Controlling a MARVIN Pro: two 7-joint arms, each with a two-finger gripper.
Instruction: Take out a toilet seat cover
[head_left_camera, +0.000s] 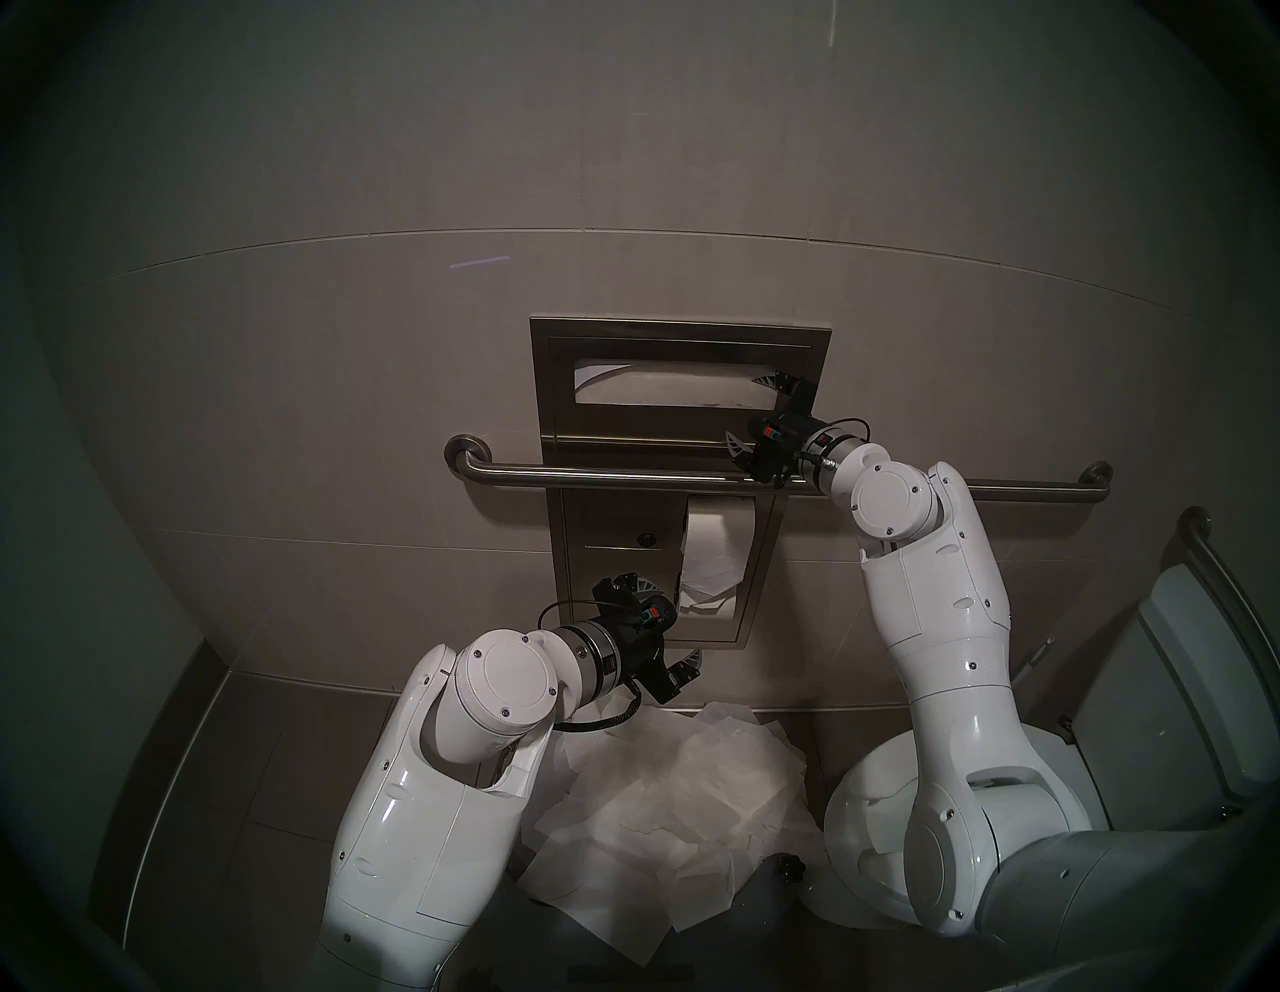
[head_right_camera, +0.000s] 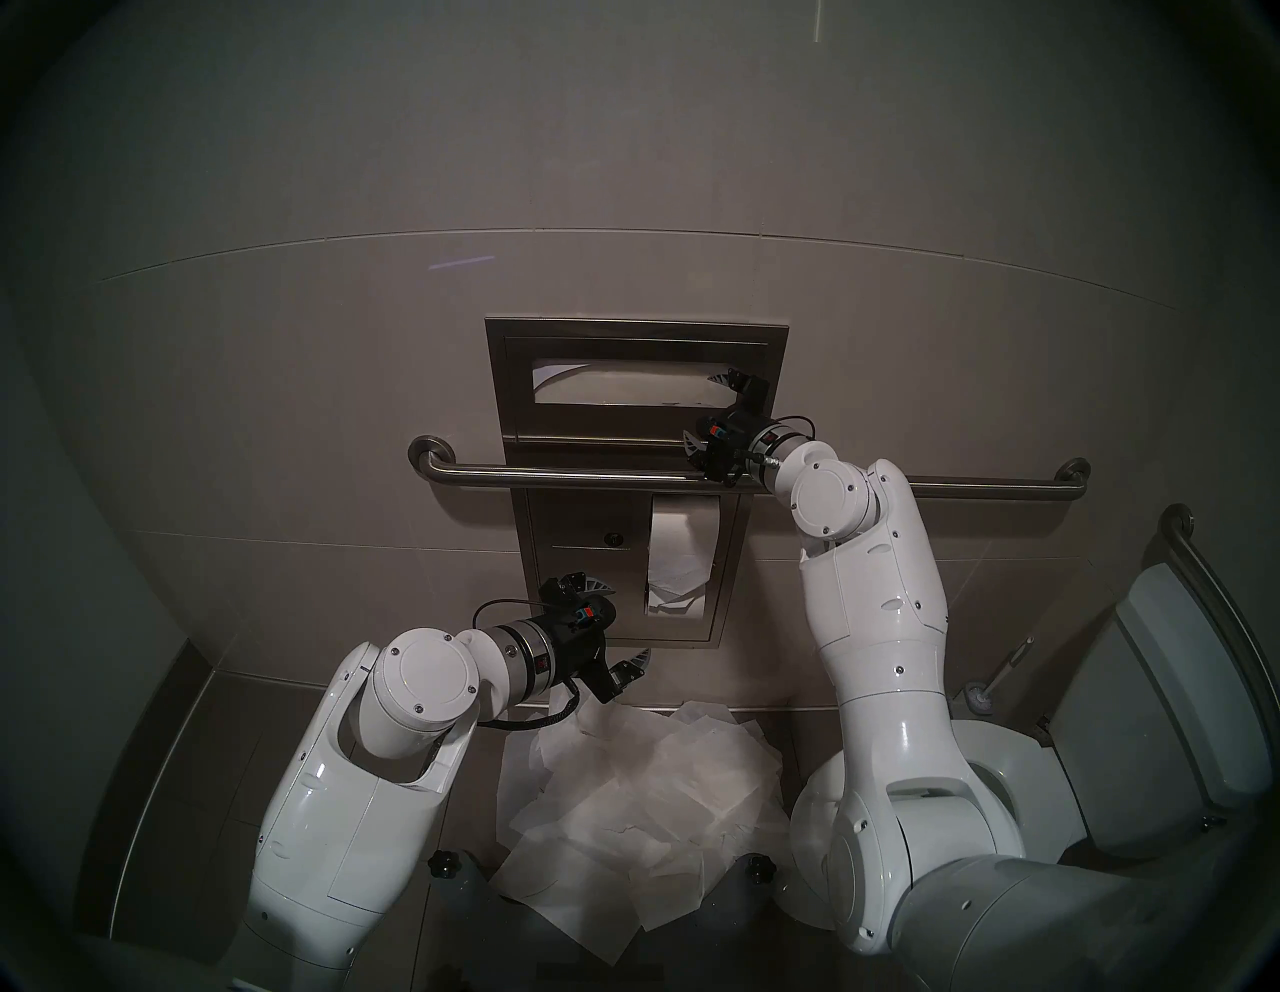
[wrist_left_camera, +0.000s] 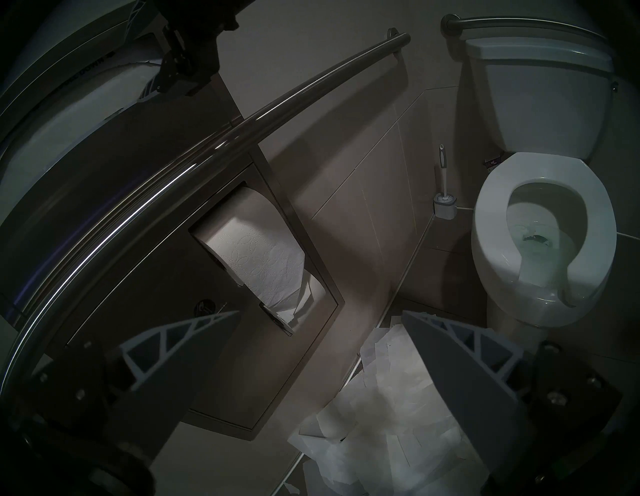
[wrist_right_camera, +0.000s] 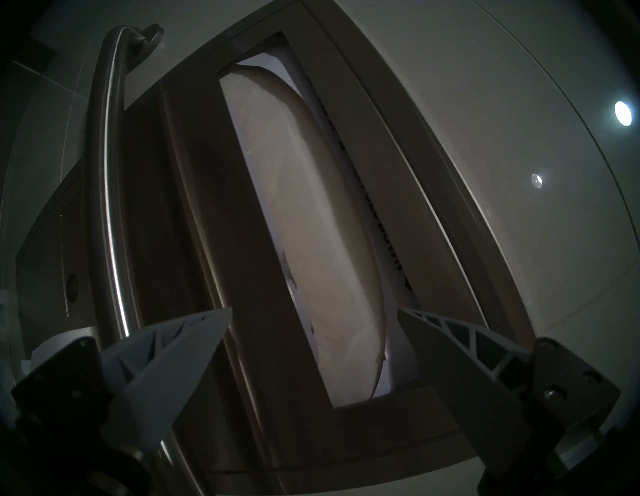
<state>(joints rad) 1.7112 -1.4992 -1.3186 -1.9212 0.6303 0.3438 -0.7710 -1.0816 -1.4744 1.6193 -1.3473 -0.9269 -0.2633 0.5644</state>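
The toilet seat cover (head_left_camera: 665, 384) shows as pale folded paper inside the upper slot of the steel dispenser panel (head_left_camera: 554, 388) on the wall. In the right wrist view the seat cover (wrist_right_camera: 311, 225) bulges in the slot, close ahead. My right gripper (head_left_camera: 751, 414) is open at the slot's right end, holding nothing. One finger is by the slot's corner and the other is lower, just above the grab bar. My left gripper (head_left_camera: 670, 620) is open and empty, low by the panel's bottom edge, beside the toilet paper roll (head_left_camera: 713, 547).
A steel grab bar (head_left_camera: 623, 476) runs across the panel between the slot and the roll. A heap of white sheets (head_left_camera: 679, 783) lies on the floor below. The toilet (wrist_left_camera: 543, 242) and a brush (wrist_left_camera: 443, 194) stand to the right.
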